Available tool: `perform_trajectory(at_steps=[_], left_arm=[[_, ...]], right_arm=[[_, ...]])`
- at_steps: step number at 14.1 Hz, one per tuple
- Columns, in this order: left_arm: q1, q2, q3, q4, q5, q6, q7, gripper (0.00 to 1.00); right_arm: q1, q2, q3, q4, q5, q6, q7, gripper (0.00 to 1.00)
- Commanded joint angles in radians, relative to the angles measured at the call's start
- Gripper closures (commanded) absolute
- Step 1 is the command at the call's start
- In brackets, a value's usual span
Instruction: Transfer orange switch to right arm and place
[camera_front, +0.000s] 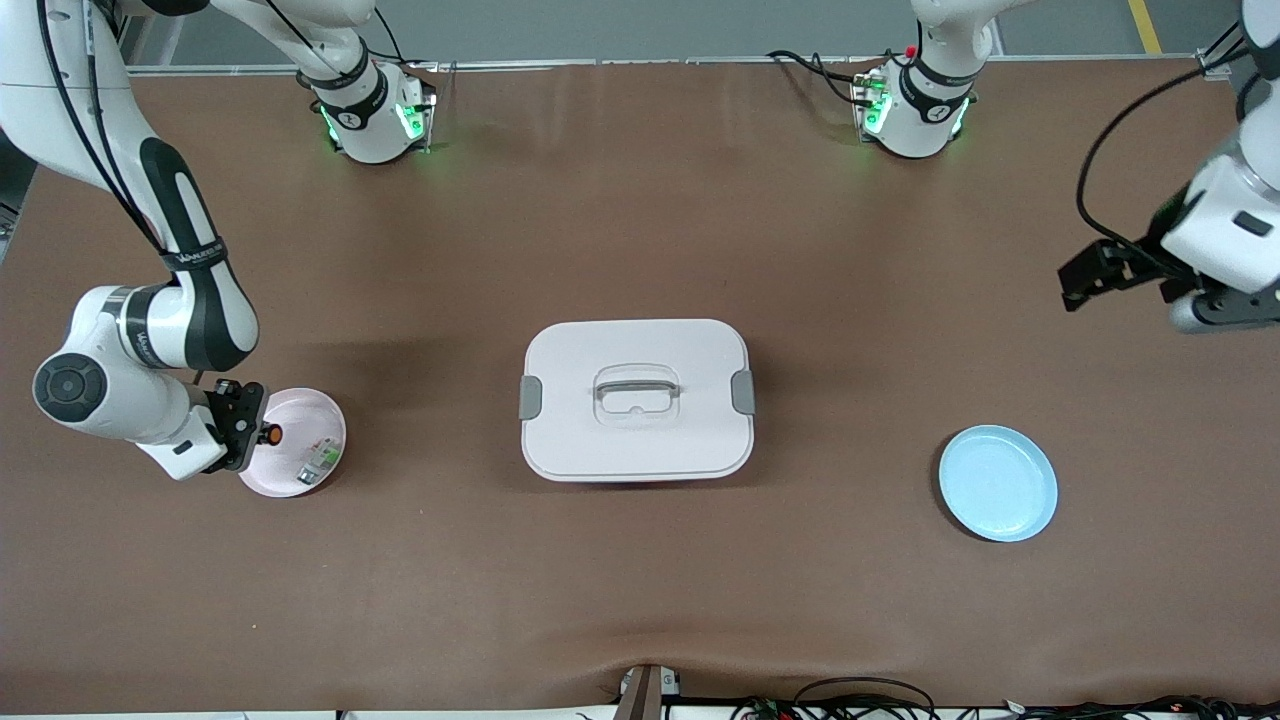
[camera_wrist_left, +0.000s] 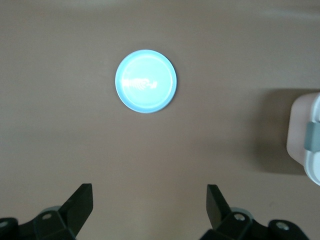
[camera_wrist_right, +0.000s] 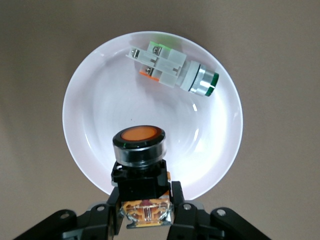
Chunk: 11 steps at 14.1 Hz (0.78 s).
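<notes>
Holding the orange switch (camera_wrist_right: 138, 150) tight between its fingers, the right gripper (camera_front: 243, 425) hangs over the pink plate (camera_front: 322, 415) at the right arm's end of the table. A white-and-green switch (camera_wrist_right: 172, 70) already lies in that plate. So the hand-over looks done, and only the putting down is left. The left gripper (camera_wrist_left: 150, 207) is drawing back with its fingers wide and empty, up over the table near the blue plate (camera_front: 998, 483). A white box with a lid (camera_front: 637, 399) sits in the middle between the two plates.
</notes>
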Motion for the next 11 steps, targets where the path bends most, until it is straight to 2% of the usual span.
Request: perform_trajectory(at_steps=[1,2,6,11], left_arm=[[-0.113,-0.139,0.177,-0.127,-0.067,0.007,0.023,0.0],[-0.146,-0.168,0.22,-0.149,-0.072,0.007,0.023,0.0],[-0.213,-0.201,0.302,-0.171,-0.072,-0.017,0.023,0.0],[-0.212,-0.201,0.306,-0.158,-0.077,-0.024,0.022,0.0]], right_arm=[[-0.021,-0.011,0.018,-0.014,-0.017,0.021,-0.01,1.0],[-0.021,-0.011,0.018,-0.016,-0.017,0.025,-0.01,1.0],[-0.019,-0.001,0.018,-0.04,-0.018,0.073,-0.005,1.0],[-0.018,0.012,0.015,-0.049,-0.023,0.088,0.001,1.0]])
